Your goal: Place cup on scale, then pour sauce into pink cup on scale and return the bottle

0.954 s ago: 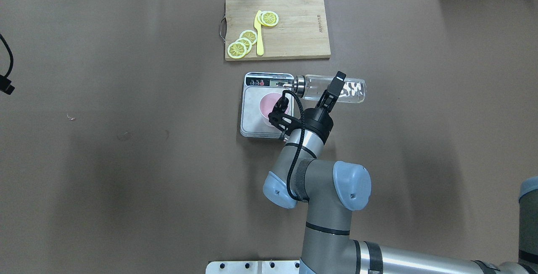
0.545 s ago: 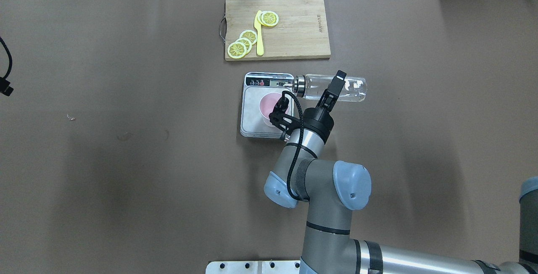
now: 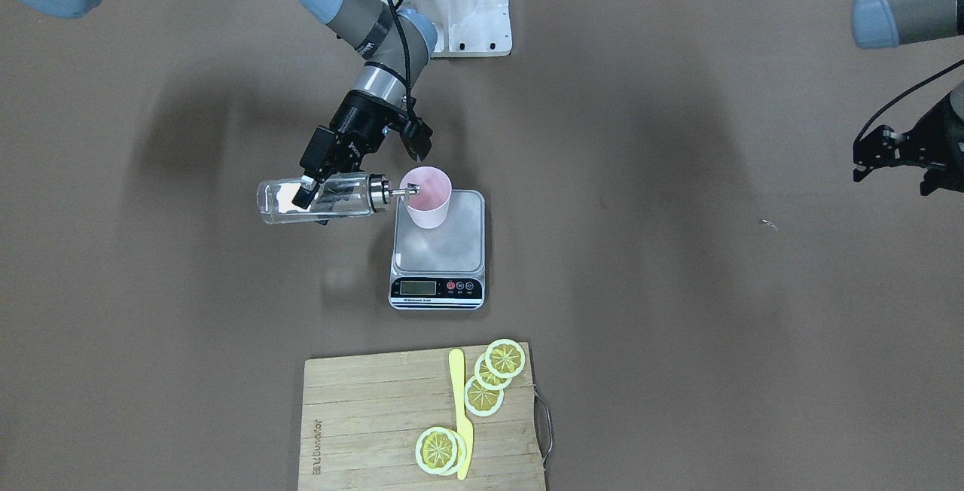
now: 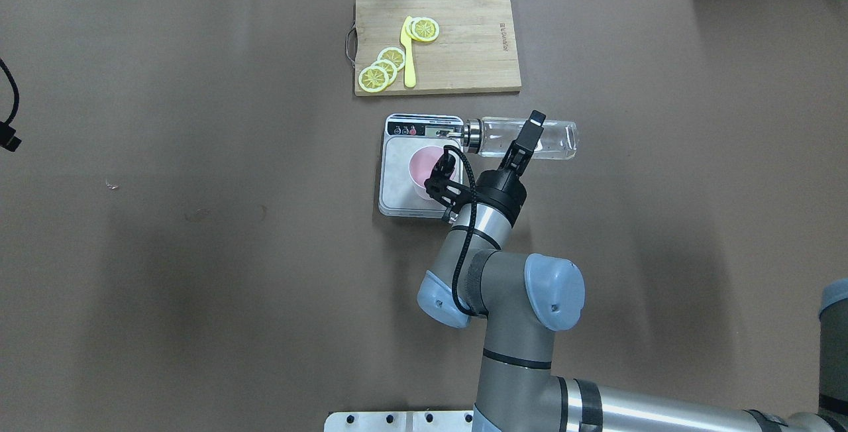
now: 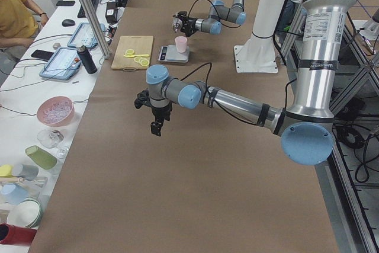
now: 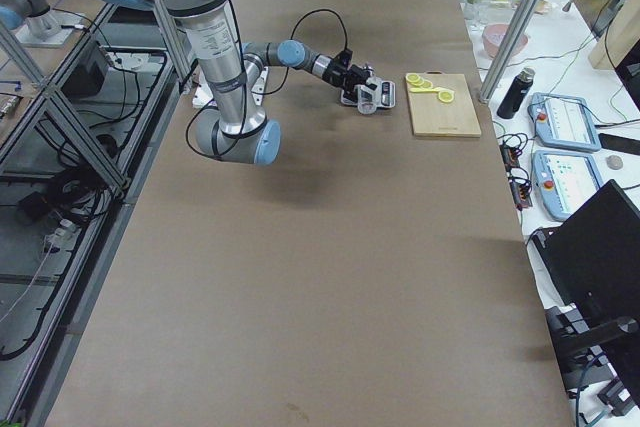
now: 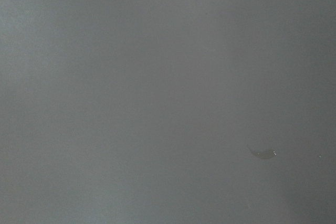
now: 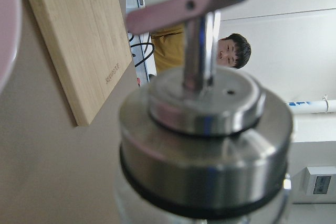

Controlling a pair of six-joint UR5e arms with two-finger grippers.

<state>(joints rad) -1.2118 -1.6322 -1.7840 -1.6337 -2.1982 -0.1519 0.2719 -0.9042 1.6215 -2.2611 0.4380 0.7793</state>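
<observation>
The pale pink cup point(image 3: 429, 201) point(image 4: 421, 165) stands upright on the scale's steel platform point(image 3: 452, 250) point(image 4: 396, 180). My right gripper point(image 3: 305, 197) point(image 4: 530, 134) is shut on the clear glass bottle point(image 3: 331, 199) point(image 4: 550, 140) and holds it about level. The bottle's silver spout point(image 3: 403, 191) point(image 8: 202, 51) reaches over the cup's rim. Clear sauce shows inside the bottle; I cannot make out a stream. My left gripper point(image 3: 896, 167) point(image 5: 155, 125) hangs over bare table far from the scale. I cannot tell whether it is open or shut.
A wooden cutting board point(image 3: 361, 416) point(image 4: 464, 41) with lemon slices point(image 4: 384, 67) and a yellow knife point(image 4: 409, 54) lies just beyond the scale. A small scrap point(image 4: 111, 185) lies on the brown table cover. Operators' gear lines the far edge.
The bottle's base end has barely moved. The spout stays over the cup. The left arm has barely moved.
</observation>
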